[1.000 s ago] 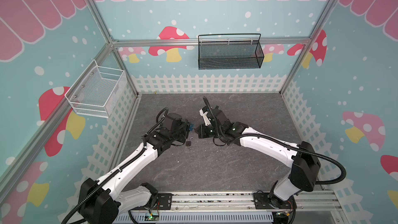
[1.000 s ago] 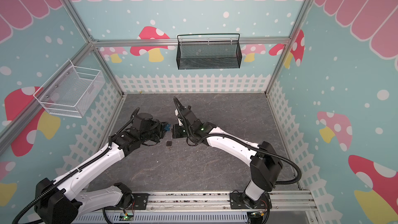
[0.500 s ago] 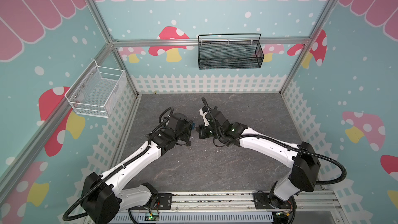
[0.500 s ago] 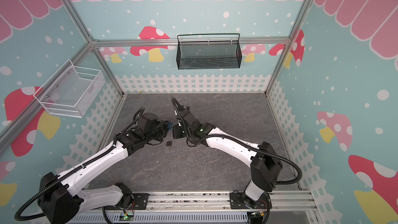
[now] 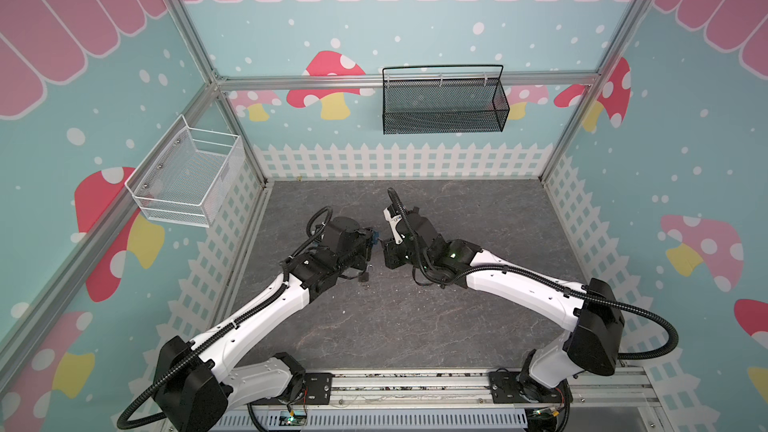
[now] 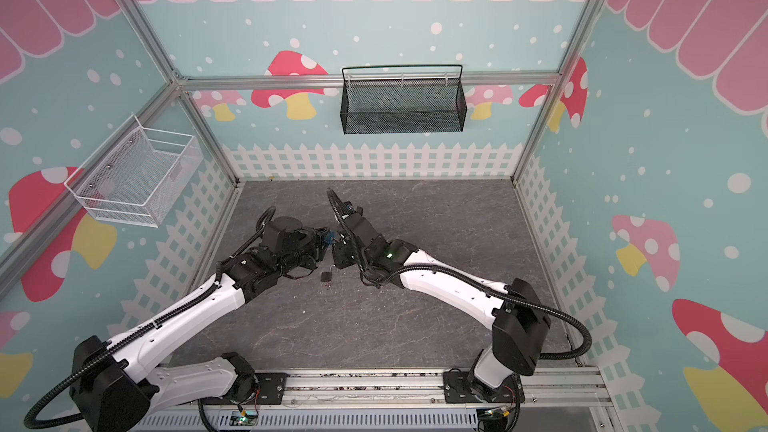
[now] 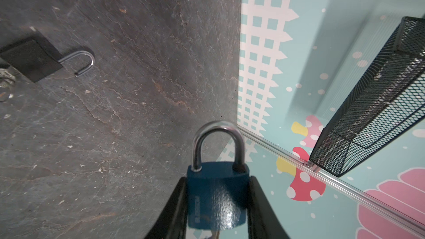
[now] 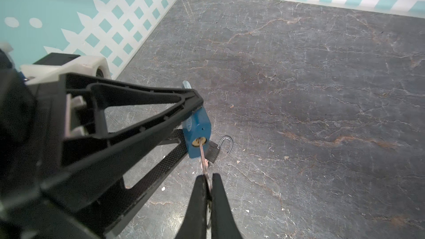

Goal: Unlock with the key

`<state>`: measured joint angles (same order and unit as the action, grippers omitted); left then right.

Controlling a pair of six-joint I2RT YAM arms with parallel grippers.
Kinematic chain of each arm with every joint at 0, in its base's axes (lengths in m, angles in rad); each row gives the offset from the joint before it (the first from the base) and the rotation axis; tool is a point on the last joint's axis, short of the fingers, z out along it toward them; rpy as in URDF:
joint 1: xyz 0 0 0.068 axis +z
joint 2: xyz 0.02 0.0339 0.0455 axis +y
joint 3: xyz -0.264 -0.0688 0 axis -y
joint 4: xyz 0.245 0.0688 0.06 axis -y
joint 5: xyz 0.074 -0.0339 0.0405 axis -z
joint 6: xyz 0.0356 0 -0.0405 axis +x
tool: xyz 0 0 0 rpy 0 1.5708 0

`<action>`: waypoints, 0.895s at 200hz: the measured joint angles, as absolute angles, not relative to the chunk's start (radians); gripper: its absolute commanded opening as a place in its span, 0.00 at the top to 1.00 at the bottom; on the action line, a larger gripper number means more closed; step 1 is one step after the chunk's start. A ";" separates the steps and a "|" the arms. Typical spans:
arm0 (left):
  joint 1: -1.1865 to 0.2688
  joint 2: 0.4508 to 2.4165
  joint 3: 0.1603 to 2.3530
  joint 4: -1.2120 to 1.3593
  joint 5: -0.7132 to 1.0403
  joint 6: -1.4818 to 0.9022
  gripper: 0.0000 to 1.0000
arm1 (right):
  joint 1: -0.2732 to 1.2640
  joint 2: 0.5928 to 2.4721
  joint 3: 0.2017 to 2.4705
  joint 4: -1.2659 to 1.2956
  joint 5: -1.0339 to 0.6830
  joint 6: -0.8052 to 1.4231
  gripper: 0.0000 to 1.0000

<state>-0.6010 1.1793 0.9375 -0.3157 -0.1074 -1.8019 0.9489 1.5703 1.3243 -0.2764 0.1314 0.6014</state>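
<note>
Blue and glossy, the padlock [image 7: 217, 194] sits clamped between the left gripper [image 7: 217, 201]'s fingers [image 7: 177, 205], held above the grey stone-patterned counter [image 7: 115, 111] near its middle; its steel shackle [image 7: 218, 145] is seated in the body. Facing it, the right gripper [image 8: 208, 180] has its fingers [image 8: 200, 194] pinched tight on the key [image 8: 203, 157], whose blade reaches up to the brass keyhole on the padlock's underside. In both top views the two grippers meet tip to tip, and the padlock shows only as a small blue spot [image 5: 375, 238] between them.

On the counter just below that meeting point lies a black padlock [image 7: 32, 62] with its shackle swung open, well clear of both grippers. A black mesh basket [image 5: 442, 108] hangs on the back wall and a white wire basket [image 5: 187, 178] on the left wall, both well apart from the arms.
</note>
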 measured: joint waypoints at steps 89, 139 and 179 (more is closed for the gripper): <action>-0.668 1.155 0.948 -0.402 -0.215 -1.765 1.00 | 0.945 1.571 1.356 -0.352 0.047 0.803 1.00; -0.680 1.155 0.950 -0.415 -0.237 -1.761 1.00 | 0.965 1.555 1.304 -0.287 0.105 0.697 1.00; -0.695 1.155 0.950 -0.421 -0.262 -1.761 1.00 | 0.967 1.534 1.252 -0.219 0.099 0.682 1.00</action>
